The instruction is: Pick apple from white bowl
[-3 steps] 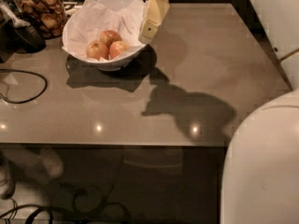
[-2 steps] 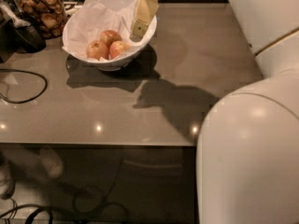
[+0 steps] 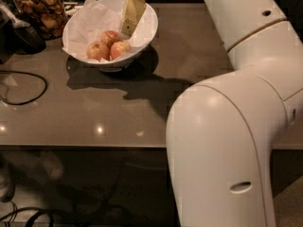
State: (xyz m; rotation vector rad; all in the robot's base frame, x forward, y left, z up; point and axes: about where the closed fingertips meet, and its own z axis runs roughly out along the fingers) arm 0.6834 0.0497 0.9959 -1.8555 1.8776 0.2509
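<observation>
The white bowl (image 3: 147,32), lined with crumpled white paper, stands at the back left of the brown table. Three small apples lie together in it. The reddest apple (image 3: 110,37) is the back one. Two yellower apples lie in front of it, one to the left (image 3: 98,51) and one to the right (image 3: 120,48). My gripper (image 3: 128,30) hangs from above inside the bowl's right half. Its pale yellow tip is just right of the red apple and above the right one. It holds nothing that I can see.
A glass jar of brown snacks (image 3: 41,11) stands left of the bowl, with a dark object (image 3: 23,34) beside it. A black cable (image 3: 23,86) loops on the table's left. My white arm (image 3: 227,126) fills the right foreground. The table's front edge (image 3: 85,146) runs across below.
My gripper has moved left from the bowl's right rim to inside the bowl, close to the apples. My arm has swung further into the right of the view.
</observation>
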